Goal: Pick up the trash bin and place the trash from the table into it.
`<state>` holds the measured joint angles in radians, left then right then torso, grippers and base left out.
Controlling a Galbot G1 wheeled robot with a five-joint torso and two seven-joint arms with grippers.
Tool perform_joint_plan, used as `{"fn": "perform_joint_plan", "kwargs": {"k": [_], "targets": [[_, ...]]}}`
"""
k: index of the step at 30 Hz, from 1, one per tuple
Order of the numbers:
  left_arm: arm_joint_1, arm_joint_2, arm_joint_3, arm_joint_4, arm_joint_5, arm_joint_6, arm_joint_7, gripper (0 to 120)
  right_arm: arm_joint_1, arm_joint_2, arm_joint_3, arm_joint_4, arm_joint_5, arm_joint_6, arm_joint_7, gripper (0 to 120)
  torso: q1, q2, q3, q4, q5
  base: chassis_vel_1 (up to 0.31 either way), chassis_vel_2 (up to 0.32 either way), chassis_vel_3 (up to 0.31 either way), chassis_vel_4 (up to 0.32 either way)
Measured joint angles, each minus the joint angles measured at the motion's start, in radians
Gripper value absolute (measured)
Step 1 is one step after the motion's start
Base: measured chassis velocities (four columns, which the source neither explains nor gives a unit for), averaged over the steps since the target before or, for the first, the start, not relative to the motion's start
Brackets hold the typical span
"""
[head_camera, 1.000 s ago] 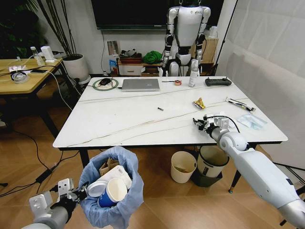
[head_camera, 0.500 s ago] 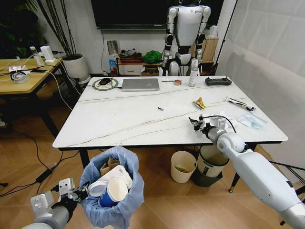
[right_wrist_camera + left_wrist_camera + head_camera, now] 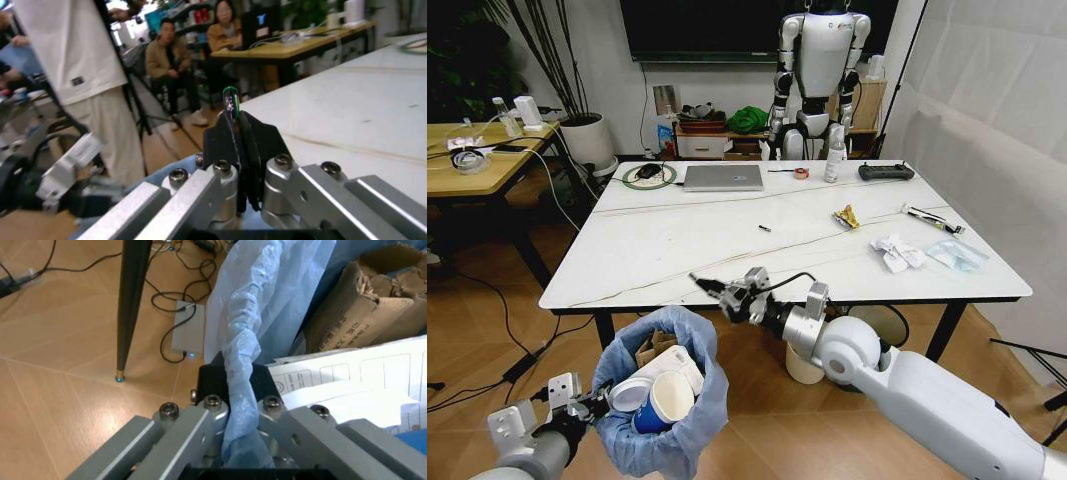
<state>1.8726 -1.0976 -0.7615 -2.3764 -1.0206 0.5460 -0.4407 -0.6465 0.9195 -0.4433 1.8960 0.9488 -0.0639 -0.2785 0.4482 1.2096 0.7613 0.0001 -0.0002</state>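
Hanging low in front of the table [image 3: 677, 250], the left gripper [image 3: 587, 405] is clamped on the blue bag rim of the trash bin [image 3: 667, 400]; in the left wrist view its fingers [image 3: 220, 385] are pressed together on a twisted fold of that plastic. The bin sits just beside this gripper, on the side toward the right arm, and already holds torn brown cardboard [image 3: 363, 295], a white printed wrapper [image 3: 360, 375] and a blue paper cup [image 3: 664, 402].

The right gripper [image 3: 717, 290] is stretched across from the right arm, above the bin's open mouth and level with the table's near edge. Its fingers [image 3: 240, 150] are closed narrow on a small, dark item with a green tip [image 3: 231, 97], which stands up between the pads; what kind of litter it is cannot be told.

Well away from this gripper, back on the tabletop toward the right arm's side, lie more pieces of trash: crumpled white tissues [image 3: 895, 250], a yellow snack wrapper [image 3: 845, 216], a clear plastic wrapper [image 3: 955, 254] near the edge, and a thin strip [image 3: 932, 219] beyond it. At the far end of the table sit a silver laptop [image 3: 721, 177] and a black controller [image 3: 884, 171].
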Motion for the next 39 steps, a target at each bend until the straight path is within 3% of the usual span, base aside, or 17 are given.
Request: {"fn": "perform_joint_plan", "kwargs": {"k": [11,22,27,28,32,35,39], "targets": [[-0.024,0.009,-0.001,0.006,-0.032,0.004,-0.011,0,0.043,0.003,-0.139,-0.01,-0.073,0.071,-0.09,0,0.0,0.0,0.0,-0.0001,0.0,0.0,0.0,0.0,0.0],[-0.031,0.012,0.003,0.014,-0.045,0.007,-0.016,0,0.043,0.002,-0.118,-0.024,-0.11,0.084,-0.084,36,0.0,0.0,0.0,-0.0001,0.0003,0.0,0.0,0.0,0.0],[-0.023,0.009,0.004,0.015,-0.043,0.007,-0.016,0,0.047,0.036,0.006,-0.058,-0.095,0.061,0.03,58,0.0,0.0,0.0,-0.0002,0.0002,0.0,0.0,0.0,0.0],[-0.023,0.009,0.004,0.015,-0.043,0.007,-0.016,0,0.047,0.036,0.006,-0.058,-0.095,0.061,0.03,58,0.0,0.0,0.0,-0.0002,0.0002,0.0,0.0,0.0,0.0],[-0.019,0.006,0.005,0.014,-0.04,0.007,-0.017,0,0.082,0.079,0.107,-0.148,-0.099,-0.039,0.205,77,0.0,0.0,0.0,0.0,0.0003,0.0,0.0,0.0,0.0],[-0.018,0.006,0.006,0.014,-0.039,0.007,-0.017,0,0.103,0.094,0.134,-0.202,-0.12,-0.082,0.242,81,0.0,0.0,0.0,-0.0002,0.0003,0.0,0.0,0.0,0.0],[-0.01,0.006,0.003,0.013,-0.038,0.008,-0.017,0,0.167,0.159,0.163,-0.335,-0.129,-0.186,0.297,98,0.0,0.0,0.0,-0.0004,0.0002,0.0,0.0,0.0,0.0]]}}
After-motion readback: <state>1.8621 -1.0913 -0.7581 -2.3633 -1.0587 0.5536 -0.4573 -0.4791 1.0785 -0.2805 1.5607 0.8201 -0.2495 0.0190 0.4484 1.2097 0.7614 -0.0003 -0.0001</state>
